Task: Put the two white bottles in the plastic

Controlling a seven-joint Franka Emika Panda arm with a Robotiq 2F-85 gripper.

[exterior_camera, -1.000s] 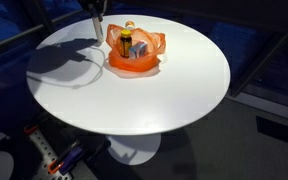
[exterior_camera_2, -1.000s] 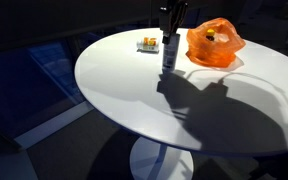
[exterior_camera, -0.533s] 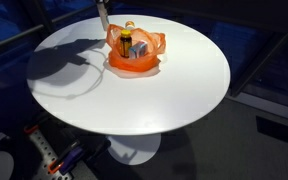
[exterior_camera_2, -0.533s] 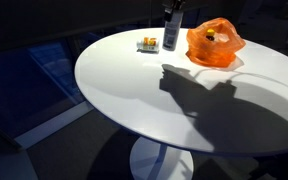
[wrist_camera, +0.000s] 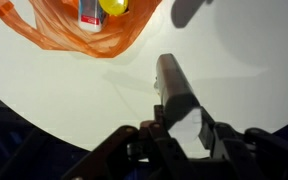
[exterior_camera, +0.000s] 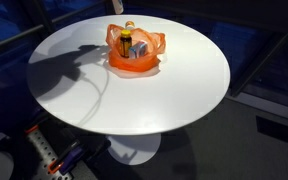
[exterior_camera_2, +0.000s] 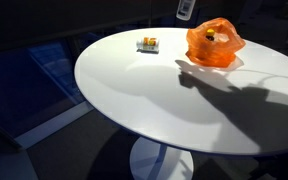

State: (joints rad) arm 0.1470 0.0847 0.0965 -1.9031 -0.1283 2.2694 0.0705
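My gripper (wrist_camera: 181,128) is shut on a white bottle (wrist_camera: 172,85) with a dark cap and holds it high above the table. In an exterior view the held bottle (exterior_camera_2: 185,8) hangs at the top edge, just beside the orange plastic bag (exterior_camera_2: 214,43). The bag lies open on the round white table (exterior_camera_2: 164,100) and shows in the wrist view (wrist_camera: 79,35) and in an exterior view (exterior_camera: 136,52). Inside it lie a white box with a red label (wrist_camera: 89,12) and a yellow item (wrist_camera: 112,5). The gripper (exterior_camera: 117,6) is out of frame in the exterior views.
A small white and yellow object (exterior_camera_2: 148,43) lies on the table beside the bag. The table stands on a single pedestal; its edge (exterior_camera: 134,128) drops to a dark floor. Robot base hardware (exterior_camera: 49,155) sits below the near rim.
The gripper has lifted the bottle off the table and carried it up and towards the orange bag. Its shadow has slid across the table.
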